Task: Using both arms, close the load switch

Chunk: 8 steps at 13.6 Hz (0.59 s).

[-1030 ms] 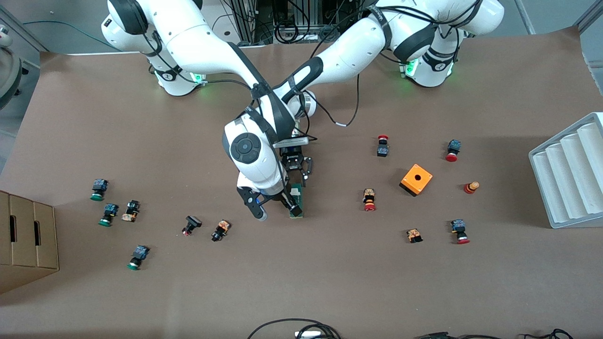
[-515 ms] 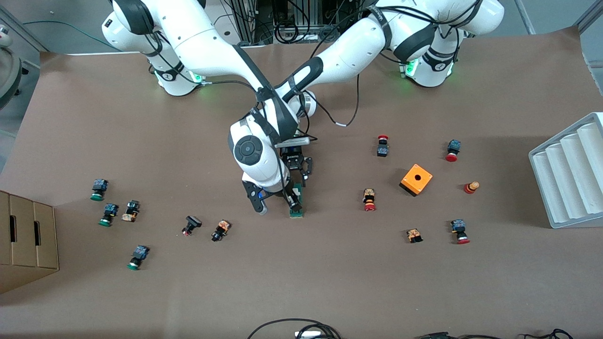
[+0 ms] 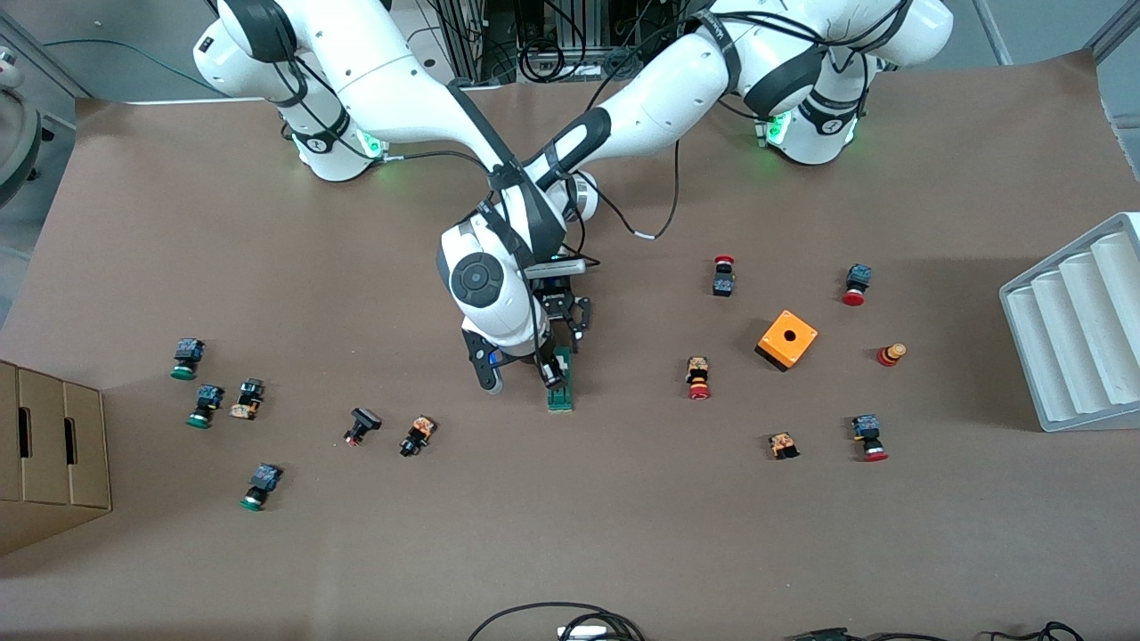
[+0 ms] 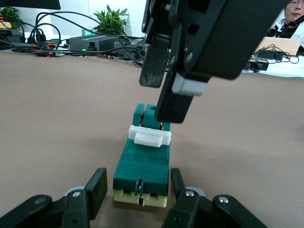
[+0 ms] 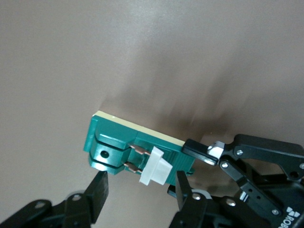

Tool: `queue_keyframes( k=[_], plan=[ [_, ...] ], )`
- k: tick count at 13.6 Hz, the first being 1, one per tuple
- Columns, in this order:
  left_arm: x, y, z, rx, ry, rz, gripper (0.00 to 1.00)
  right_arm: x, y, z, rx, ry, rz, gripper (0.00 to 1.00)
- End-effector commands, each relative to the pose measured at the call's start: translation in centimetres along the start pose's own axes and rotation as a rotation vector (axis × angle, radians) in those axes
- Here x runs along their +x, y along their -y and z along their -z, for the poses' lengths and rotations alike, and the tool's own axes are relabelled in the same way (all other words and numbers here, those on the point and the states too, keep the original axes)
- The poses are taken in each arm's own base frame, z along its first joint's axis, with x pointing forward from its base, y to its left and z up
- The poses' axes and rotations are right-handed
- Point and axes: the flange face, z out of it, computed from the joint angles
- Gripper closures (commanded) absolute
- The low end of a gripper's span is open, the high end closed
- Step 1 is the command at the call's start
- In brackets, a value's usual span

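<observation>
The narrow green rectangular load switch (image 4: 142, 168) is pinched on the surface by the left end effector (image 4: 137, 194), while the spread right end effector (image 5: 137, 190) straddles its white handle piece (image 5: 154, 172), apparently not yet closed.

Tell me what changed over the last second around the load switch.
The right gripper slid back along the load switch toward the arms' bases, uncovering the switch's end nearest the front camera, its fingers narrowing. The left gripper stayed clamped on the switch's other end, and the switch stayed in place.
</observation>
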Motion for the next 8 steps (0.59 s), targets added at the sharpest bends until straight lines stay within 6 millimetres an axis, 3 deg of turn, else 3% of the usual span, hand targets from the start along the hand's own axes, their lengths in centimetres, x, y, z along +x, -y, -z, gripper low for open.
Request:
queue_keyframes(
  k=[1,8],
  plan=[
    [-0.1,-0.2,-0.1,-0.006,-0.014,0.000,0.38,0.0,-1.2,0.0,0.019,0.011,-0.027,0.36],
    [-0.6,0.0,-0.2,-0.003,-0.008,-0.005,0.39,-1.2,-2.7,-1.5,0.034,0.012,-0.033,0.41]
  ],
)
